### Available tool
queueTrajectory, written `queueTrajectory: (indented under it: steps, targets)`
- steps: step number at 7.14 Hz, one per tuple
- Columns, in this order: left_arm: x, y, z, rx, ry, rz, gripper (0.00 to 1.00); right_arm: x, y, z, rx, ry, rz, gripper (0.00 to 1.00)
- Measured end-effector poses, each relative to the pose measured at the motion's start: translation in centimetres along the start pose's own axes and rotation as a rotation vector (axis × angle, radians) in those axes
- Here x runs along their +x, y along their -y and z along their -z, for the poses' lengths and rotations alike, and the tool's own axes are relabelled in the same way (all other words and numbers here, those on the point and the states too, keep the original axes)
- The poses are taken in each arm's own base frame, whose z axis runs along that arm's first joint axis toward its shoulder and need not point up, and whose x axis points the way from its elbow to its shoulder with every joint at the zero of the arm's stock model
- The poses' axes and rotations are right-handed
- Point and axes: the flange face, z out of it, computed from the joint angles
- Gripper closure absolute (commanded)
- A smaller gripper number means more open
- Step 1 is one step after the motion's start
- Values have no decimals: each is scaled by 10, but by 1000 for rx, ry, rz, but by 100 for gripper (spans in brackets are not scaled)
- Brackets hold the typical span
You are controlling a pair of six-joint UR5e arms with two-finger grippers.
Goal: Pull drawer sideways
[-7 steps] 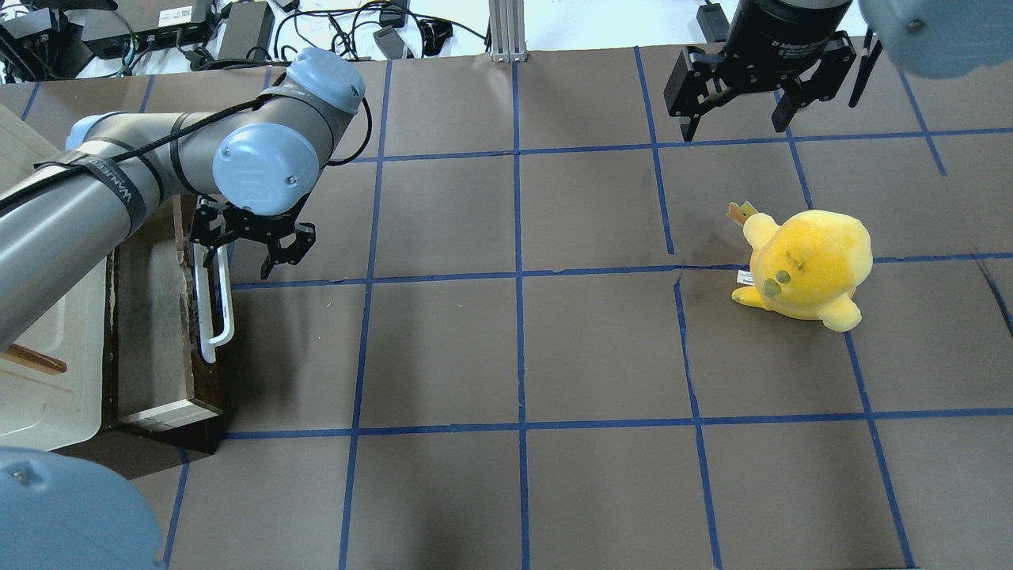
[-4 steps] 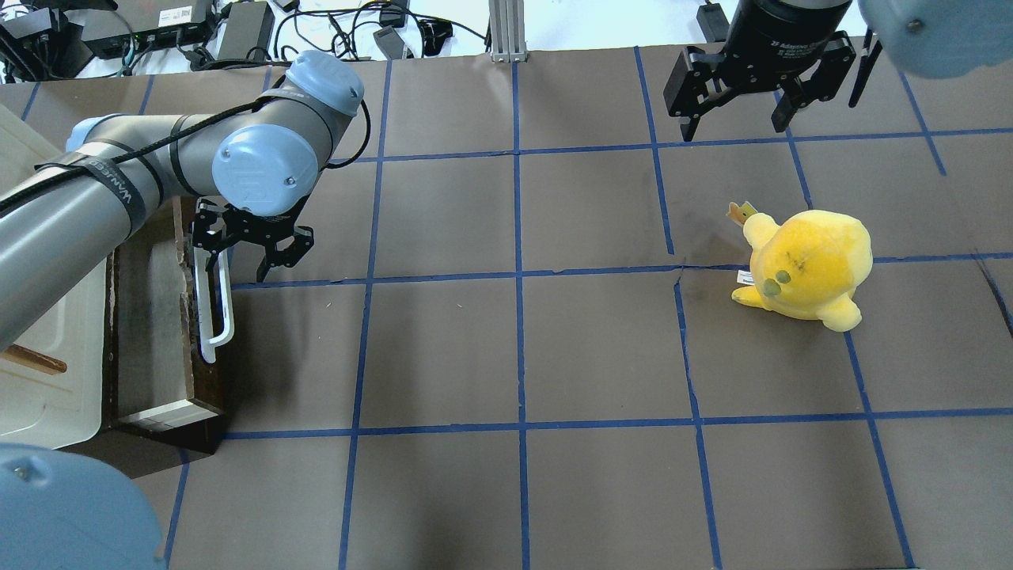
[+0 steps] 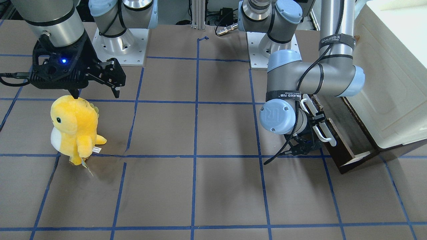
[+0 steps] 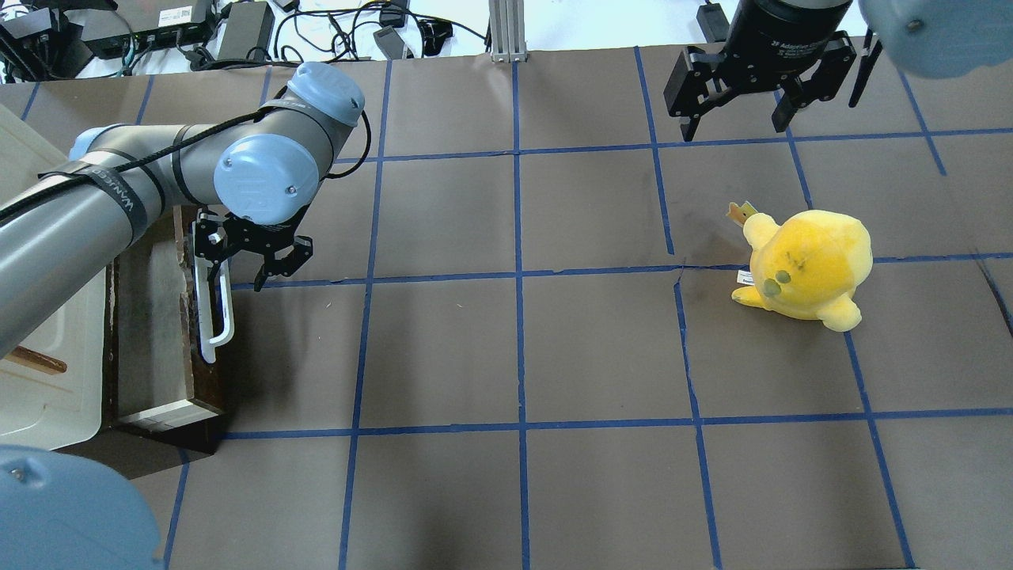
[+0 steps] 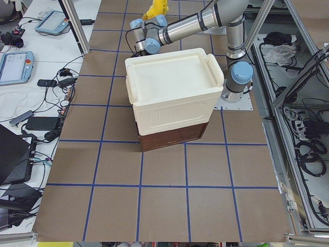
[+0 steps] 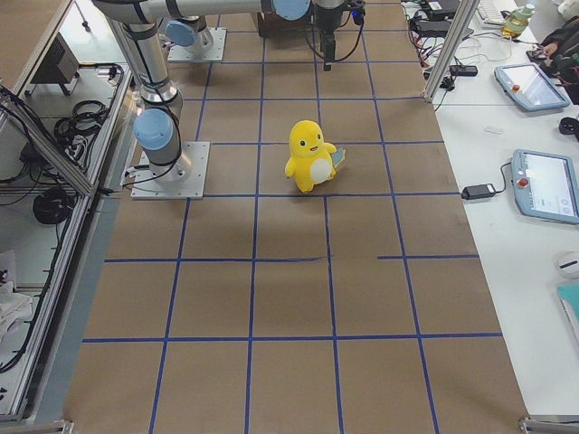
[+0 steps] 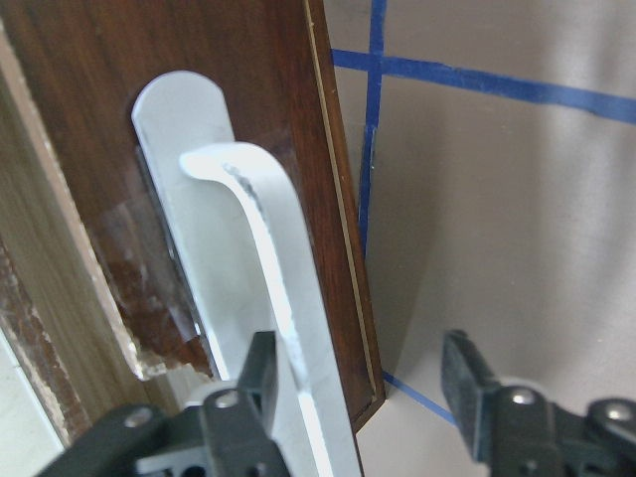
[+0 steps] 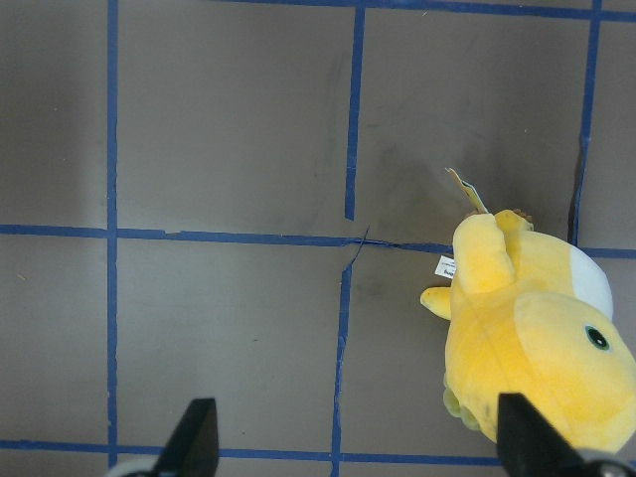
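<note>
Jaws spread, the left gripper [image 4: 235,269] straddles the far end of the white handle [image 4: 215,321] on the drawer [image 4: 150,332], which juts part-open from the cream cabinet [image 4: 39,380] at the left of the table [image 4: 554,356]. The right gripper [image 4: 736,119] hangs spread beyond the yellow plush [image 4: 807,265].

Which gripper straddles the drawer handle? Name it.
The left gripper: it is open, with the white handle of the drawer between its jaws. The right gripper hangs open far off, near the plush toy.
</note>
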Motion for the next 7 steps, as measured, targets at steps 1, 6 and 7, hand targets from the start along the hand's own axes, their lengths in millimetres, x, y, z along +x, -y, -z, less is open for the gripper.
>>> queueTrajectory:
  steps: [1, 6, 7]
  targets:
    - [-1, 0, 0, 1, 0, -1, 50, 0, 0, 0, 0, 1, 0, 0]
    - [-10, -1, 1, 1, 0, 5, 58, 0, 0, 0, 0, 0, 0, 0]
    - [-16, 1, -4, -13, -5, 14, 61, 0, 0, 0, 0, 0, 0, 0]
